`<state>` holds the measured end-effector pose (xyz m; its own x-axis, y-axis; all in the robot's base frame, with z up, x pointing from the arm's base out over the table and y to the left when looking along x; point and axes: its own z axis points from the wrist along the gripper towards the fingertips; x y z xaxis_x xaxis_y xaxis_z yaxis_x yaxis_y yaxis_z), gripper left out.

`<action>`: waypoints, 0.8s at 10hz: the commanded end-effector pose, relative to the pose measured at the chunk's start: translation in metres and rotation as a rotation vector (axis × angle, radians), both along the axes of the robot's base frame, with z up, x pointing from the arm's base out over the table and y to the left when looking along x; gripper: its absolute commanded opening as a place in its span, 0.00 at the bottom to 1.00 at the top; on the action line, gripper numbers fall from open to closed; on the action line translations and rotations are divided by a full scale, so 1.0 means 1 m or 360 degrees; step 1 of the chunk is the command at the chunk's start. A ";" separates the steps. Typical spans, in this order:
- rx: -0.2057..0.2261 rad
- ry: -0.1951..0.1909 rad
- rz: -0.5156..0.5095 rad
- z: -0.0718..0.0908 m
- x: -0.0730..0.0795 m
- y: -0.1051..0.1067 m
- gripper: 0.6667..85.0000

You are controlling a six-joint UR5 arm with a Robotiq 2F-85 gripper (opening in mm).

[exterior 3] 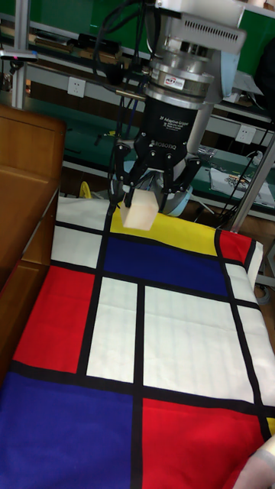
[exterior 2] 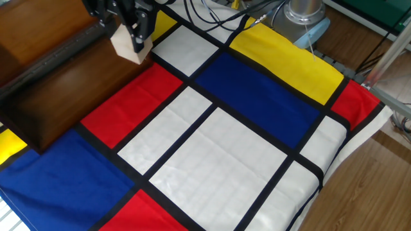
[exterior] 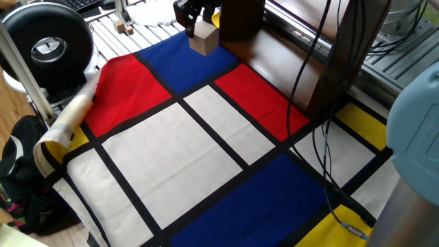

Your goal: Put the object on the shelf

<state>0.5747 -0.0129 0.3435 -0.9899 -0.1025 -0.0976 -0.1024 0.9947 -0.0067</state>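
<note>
Gripper (exterior 3: 145, 200) labelled "ROBOTIQ", fingers (exterior 3: 128, 197) clamping wooden cube (exterior 3: 140, 211), shelf (exterior 2: 58, 83) beside

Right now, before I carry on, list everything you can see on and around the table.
wooden cube: one, pale tan, held above the cloth beside the shelf
shelf: one, dark brown glossy wood, along the cloth's edge
cloth: one, red, blue, yellow and white panels with black lines, covering the table
small wooden blocks: at least two, tan, on the slatted metal surface beyond the cloth
round device: one, black, beside the cloth's corner
rolled cloth edge: one, cream, at the cloth's side
cables: several, black, trailing over the shelf and cloth
claw: one, black, shut on the wooden cube
</note>
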 end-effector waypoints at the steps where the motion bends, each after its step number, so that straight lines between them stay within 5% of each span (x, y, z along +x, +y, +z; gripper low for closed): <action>1: 0.0019 -0.0089 -0.0063 0.003 0.014 0.002 0.00; 4: -0.0001 -0.0075 -0.0060 0.003 0.011 -0.002 0.00; 7: -0.0001 0.0075 -0.0001 0.000 -0.013 0.000 0.00; 8: -0.0003 0.0119 0.0028 0.013 -0.023 -0.011 0.00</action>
